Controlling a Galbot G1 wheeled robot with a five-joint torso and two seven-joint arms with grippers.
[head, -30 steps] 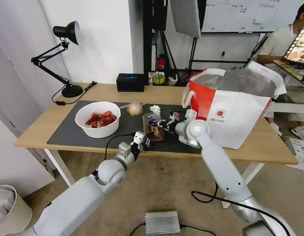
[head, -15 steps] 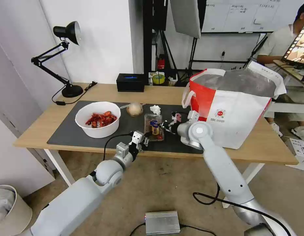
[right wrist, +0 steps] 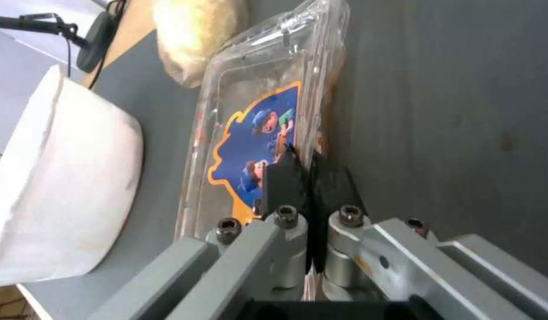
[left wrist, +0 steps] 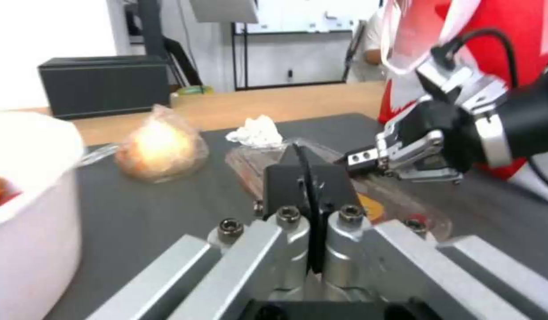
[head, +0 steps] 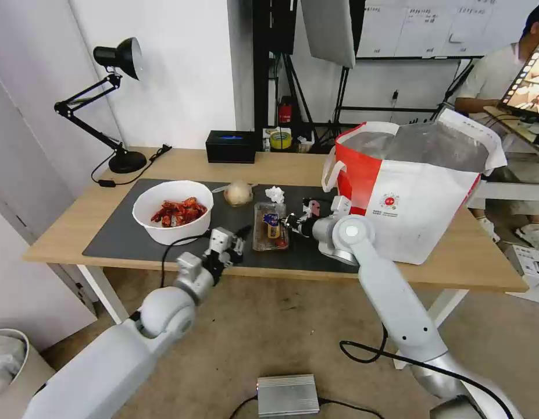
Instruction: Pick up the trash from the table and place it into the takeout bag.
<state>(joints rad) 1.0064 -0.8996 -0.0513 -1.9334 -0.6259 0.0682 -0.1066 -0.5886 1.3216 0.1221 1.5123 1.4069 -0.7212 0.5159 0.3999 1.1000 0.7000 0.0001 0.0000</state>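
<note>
Head view is showing the right end effector (head: 289, 223) pinching together on the right-side rim of the clear clamshell tray (head: 270, 226), which is lying on the counter's dark mat (head: 124, 235) beside the takeout bag (head: 414, 198), while the left end effector (head: 241, 234), fingers together, is hovering just beside it.

1. Bright, even indoor light in the head view; shadows are soft.
2. Straight lines bow toward the frame edges.
3. Left wrist view: the wrapped lump (left wrist: 158, 144) glares, the background is hazy.
4. Right wrist view is softly blurred.
</note>
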